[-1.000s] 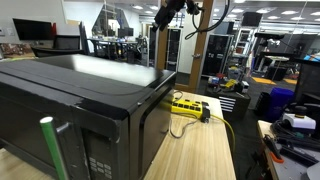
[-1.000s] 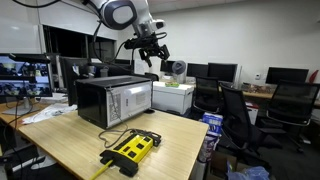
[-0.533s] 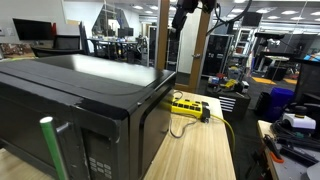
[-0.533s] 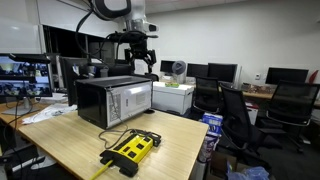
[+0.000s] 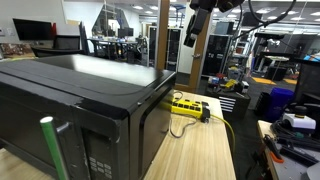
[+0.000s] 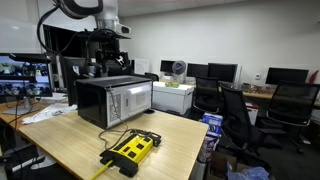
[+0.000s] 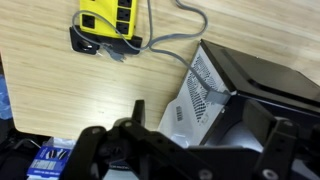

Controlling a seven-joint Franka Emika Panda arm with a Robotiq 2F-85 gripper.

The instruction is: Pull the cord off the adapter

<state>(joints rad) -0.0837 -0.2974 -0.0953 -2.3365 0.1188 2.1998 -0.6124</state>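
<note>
The adapter is a long yellow power strip (image 5: 190, 105) lying on the wooden table beside the black microwave (image 5: 80, 100). It shows in both exterior views (image 6: 132, 150) and at the top of the wrist view (image 7: 108, 15). A grey cord (image 7: 165, 41) runs from the microwave side to the strip, with a dark plug (image 7: 85, 40) at the strip's end. My gripper (image 7: 210, 125) is open and empty. It hangs high in the air (image 5: 195, 28), above the microwave (image 6: 102, 55) and far from the strip.
The microwave (image 6: 115, 100) takes up much of the table (image 6: 70, 140). The strip's yellow lead (image 5: 225, 130) trails over the table top. Office chairs (image 6: 235, 115) and desks with monitors stand around the table.
The arm has swung sideways at height, from the open side of the table to above the microwave. The gripper stays open. The strip and cord have not moved.
</note>
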